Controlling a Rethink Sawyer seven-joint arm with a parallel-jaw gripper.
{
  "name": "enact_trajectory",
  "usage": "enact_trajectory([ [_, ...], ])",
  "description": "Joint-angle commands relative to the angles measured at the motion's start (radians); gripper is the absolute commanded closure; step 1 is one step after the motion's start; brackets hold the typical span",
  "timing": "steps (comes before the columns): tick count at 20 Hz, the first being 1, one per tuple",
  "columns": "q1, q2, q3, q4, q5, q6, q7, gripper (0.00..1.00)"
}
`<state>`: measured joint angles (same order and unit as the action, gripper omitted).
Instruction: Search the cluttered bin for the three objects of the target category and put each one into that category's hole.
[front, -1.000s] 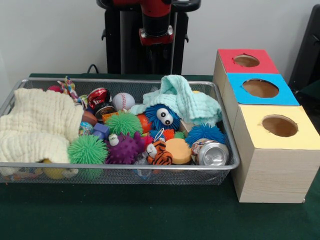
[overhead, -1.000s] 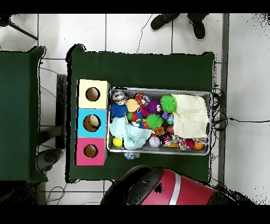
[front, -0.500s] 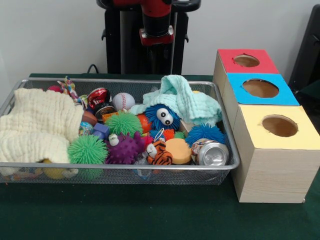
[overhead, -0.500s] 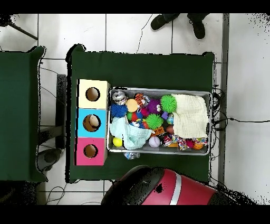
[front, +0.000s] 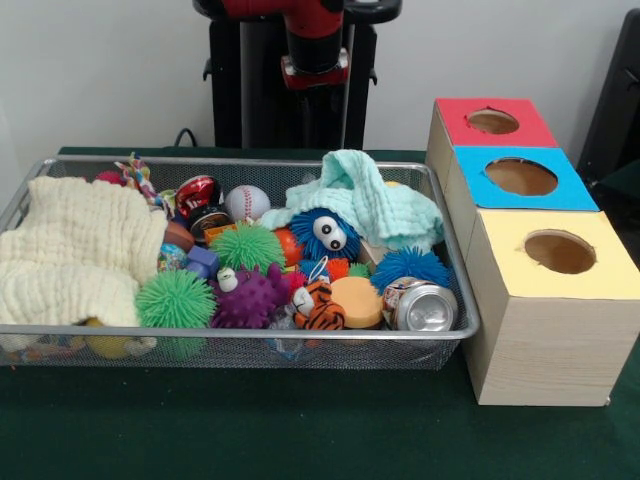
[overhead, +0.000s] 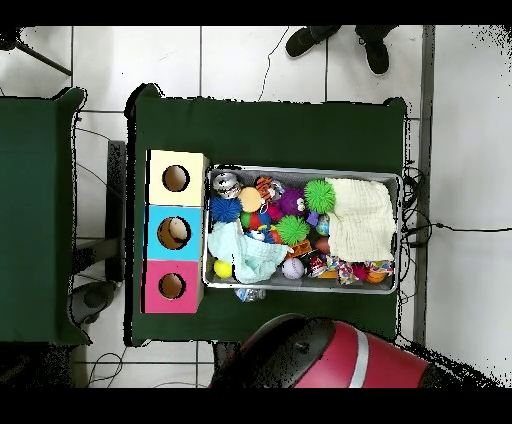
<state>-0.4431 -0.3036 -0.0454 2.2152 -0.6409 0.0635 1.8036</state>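
a: first step in hand, by the look of it: picking a target out of the bin (front: 230, 335). nothing lifted yet. where to begin?

b: at the left. big cream cloth (front: 75, 250) draped over that end, likely hiding things. worth peeling back or nudging aside before ruling that corner out.

a: and the tool (front: 315, 72)?

b: up high behind the bin, well clear of everything. can't tell whether apart or together from here. should be spread wide before dropping in.

a: next along?

b: green spiky ball (front: 176, 298) just beside the cloth, purple spiky ball (front: 250, 295) touching it on the right, baseball (front: 246, 202) further back. soft spikes, so probably squashy; better gripped across the middle, straight from above.

a: centre looks crowded.

b: very. blue fuzzy ball with eyes (front: 325, 235), tiger toy (front: 318, 308) and orange disc (front: 357, 300) all packed together. safest to take whatever lies on top and avoid dragging neighbours out. mint cloth (front: 365, 200) heaped at the back right, possibly covering more; same treatment as the cream one.

a: right end?

b: can (front: 425, 307) on its side against the bin's corner. hard and round, likely to roll; close across the body, not the ends.

a: then where?

b: over to the boxes on the tabletop (front: 300, 430), right of the bin: red hole (front: 492, 121) farthest back, blue hole (front: 521, 176) in the middle, yellow hole (front: 559, 251) nearest. no telling which category counts, so match first, then centre over the hole and release low.
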Motion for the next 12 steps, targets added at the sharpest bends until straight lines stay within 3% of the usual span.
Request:
enact_trajectory([
  [1, -0.052, 0.017, 0.12, -0.139, 0.021, 0.235, -0.058, 0.0],
  [5, -0.063, 0.02, 0.123, -0.137, 0.005, 0.26, -0.045, 0.0],
  [9, -0.043, 0.015, 0.11, -0.134, -0.038, 0.182, 0.001, 0.0],
  [11, 0.036, 0.011, 0.029, -0.128, -0.085, -0.087, 0.114, 0.0],
  [12, 0.101, 0.028, -0.047, -0.127, -0.069, -0.308, 0.169, 0.0],
])
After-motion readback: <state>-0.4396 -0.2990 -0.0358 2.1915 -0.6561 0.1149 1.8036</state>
